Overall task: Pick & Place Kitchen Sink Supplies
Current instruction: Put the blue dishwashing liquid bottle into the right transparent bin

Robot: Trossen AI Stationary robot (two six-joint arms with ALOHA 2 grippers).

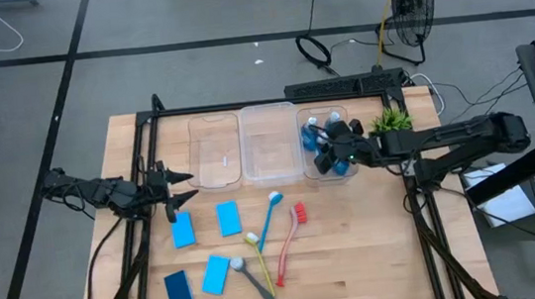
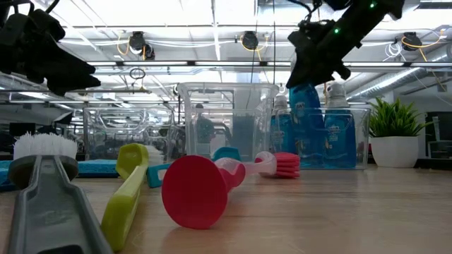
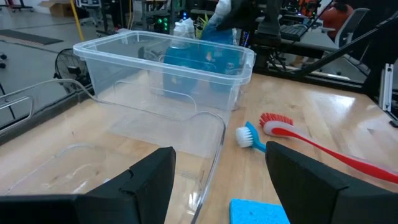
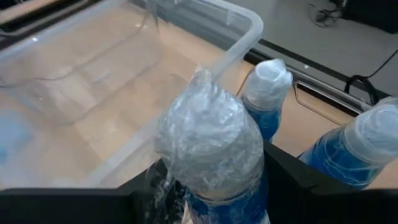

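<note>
Right tool (image 1: pixel 330 149): clamped on a clear bottle of blue liquid (image 4: pixel 214 155), holding it above the right-hand clear bin (image 1: pixel 316 169), at the back right of the surface (image 1: pixel 358 249).
Left tool (image 1: pixel 180 189): fingers apart, holding nothing, waiting at the left edge of the surface, near the front of the left-hand clear tray (image 1: pixel 216 152).
Bottles, count: 4 judged. The held one plus 2 others show in the right wrist view; the low view shows further bottles standing in the bin, though an exact count there is not possible.
Bottles, status: in or over the right-hand bin; the held one is not yet released.
Sponges, count: 4 flat blue sponges, all loose on the surface: 2 in a back row (image 1: pixel 182 230) (image 1: pixel 229 218), 2 in a front row (image 1: pixel 178 290) (image 1: pixel 217 273).
Brushes, count: 4, all loose on the surface: blue brush (image 1: pixel 268 220), red brush (image 1: pixel 290 244), yellow-green brush (image 1: pixel 261 256), grey brush (image 1: pixel 253 282). They lie close together, some crossing.
Middle clear bin (image 1: pixel 269 143): nothing seen inside.
Left-hand clear tray: nothing seen inside.
Potted plant (image 1: pixel 391 121): at the back right, beside the right-hand bin.
Progress, judged: bottle stage nearly complete; sponges and brushes not started, so 8 items remain on the surface.
</note>
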